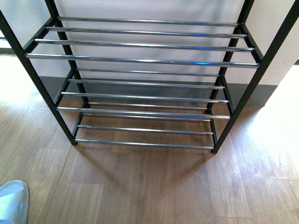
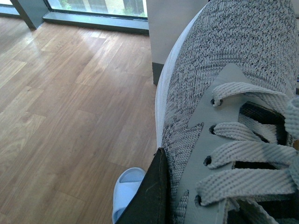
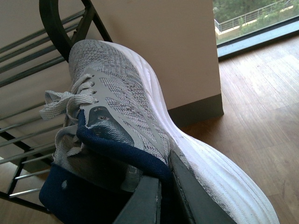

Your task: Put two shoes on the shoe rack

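Home-like entry area: wood-plank floor, shoe rack against white wall, pale slipper, low window.

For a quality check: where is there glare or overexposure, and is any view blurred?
Front view: sunlight washes out the floor at right; the shoe rack bars glint. Left wrist view: mild floor sheen, shoe sharp. Right wrist view: sharp, no glare.

wood floor w/ black shoe rack standing on it, pale slipper front-left.
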### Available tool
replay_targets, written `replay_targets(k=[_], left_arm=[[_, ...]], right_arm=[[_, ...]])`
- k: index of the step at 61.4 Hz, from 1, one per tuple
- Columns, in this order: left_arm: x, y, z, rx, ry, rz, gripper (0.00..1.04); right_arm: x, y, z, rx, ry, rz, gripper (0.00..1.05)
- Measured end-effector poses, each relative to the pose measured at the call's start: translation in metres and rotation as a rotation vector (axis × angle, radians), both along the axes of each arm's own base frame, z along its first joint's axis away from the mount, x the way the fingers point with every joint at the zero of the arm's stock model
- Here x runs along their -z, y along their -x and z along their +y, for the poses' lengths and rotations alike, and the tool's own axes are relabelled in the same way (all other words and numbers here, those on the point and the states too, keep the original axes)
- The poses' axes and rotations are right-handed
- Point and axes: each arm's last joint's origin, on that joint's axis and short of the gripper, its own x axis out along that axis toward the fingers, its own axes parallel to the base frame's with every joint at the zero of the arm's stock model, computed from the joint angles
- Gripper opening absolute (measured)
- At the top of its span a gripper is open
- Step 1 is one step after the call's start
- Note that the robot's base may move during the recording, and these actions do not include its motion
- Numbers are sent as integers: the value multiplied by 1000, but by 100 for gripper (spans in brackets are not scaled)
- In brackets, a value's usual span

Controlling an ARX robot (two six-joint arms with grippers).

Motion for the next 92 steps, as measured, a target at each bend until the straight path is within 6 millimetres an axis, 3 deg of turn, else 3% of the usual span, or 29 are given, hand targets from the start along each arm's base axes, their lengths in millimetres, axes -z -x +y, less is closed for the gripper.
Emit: replay_targets(k=[58,64,74,83,92], left_arm=[[-1,0,0,-2,0,-2,3],[-1,0,0,-2,0,-2,3],[-1,0,0,-1,0,-2,3],[-1,0,0,-1,1,-2,3],[-1,0,0,-1,1,-2,3]], right_arm=[[-1,-1,1,-53,29,-28,1],[-12,-3,6,-141,117,-72,1],[-42,-16,22,-184,92,-15,1],[-74,-39,42,-201,20,67,1],[-92,-71,62,-162,-71,130,1]])
